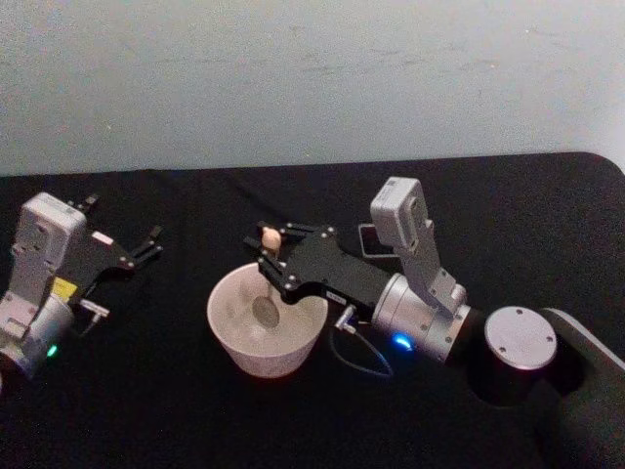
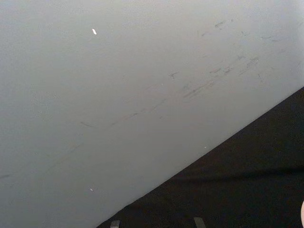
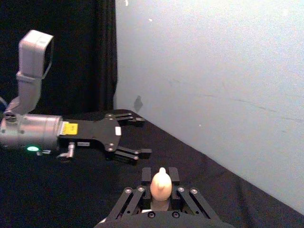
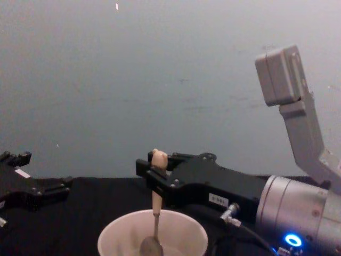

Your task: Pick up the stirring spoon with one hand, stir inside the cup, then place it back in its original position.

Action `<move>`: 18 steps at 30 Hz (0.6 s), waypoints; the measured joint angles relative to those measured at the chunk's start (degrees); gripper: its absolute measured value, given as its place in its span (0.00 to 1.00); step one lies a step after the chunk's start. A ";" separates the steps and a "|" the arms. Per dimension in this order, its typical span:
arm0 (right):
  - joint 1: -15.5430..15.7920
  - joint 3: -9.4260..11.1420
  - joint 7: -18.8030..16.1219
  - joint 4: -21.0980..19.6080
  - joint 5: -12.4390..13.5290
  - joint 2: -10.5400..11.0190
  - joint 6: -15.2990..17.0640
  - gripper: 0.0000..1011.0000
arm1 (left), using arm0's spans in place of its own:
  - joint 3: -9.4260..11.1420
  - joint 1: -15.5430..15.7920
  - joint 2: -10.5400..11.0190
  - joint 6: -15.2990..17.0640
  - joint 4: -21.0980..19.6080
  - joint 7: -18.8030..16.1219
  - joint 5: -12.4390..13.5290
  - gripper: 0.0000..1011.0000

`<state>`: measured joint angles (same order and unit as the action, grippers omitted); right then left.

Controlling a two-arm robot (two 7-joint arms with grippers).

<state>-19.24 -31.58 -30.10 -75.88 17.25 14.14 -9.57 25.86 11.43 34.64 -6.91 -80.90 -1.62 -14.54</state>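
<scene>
The pale cream cup (image 1: 227, 337) (image 4: 184, 228) stands on the black table. The stirring spoon (image 1: 266, 311) hangs upright in it, its metal bowl (image 4: 151, 247) down inside the cup and its bear-head handle (image 4: 158, 158) (image 3: 161, 184) above the rim. My right gripper (image 1: 267, 254) (image 4: 155, 178) (image 3: 160, 174) hovers over the cup's far rim, shut on the spoon's beige handle. My left gripper (image 1: 154, 243) (image 3: 142, 136) (image 4: 48, 172) rests open at the table's left, apart from the cup. The dark holder (image 1: 372, 241) peeks out behind the right wrist, mostly hidden.
A pale wall runs along the table's far edge (image 1: 312, 161). A cable (image 1: 363, 357) loops under the right wrist beside the cup. The right arm's dark base (image 1: 518, 342) sits at the near right. Bare black table lies between the left gripper and the cup.
</scene>
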 joint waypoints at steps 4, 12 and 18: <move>-0.31 0.54 0.31 0.55 -0.22 -0.19 -0.06 0.21 | 0.00 0.00 0.00 0.00 0.00 0.00 -0.01 0.99; -0.21 1.17 0.39 0.54 -0.47 0.13 -0.16 0.21 | 0.00 0.00 0.00 0.00 0.00 0.00 0.00 0.99; 0.52 1.86 0.25 -0.35 -0.61 1.41 -0.16 0.21 | 0.00 0.00 0.00 0.00 0.00 0.00 0.00 0.99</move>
<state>-18.72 -29.72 -29.85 -76.22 16.65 15.56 -9.73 25.86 11.43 34.65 -6.91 -80.90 -1.62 -14.55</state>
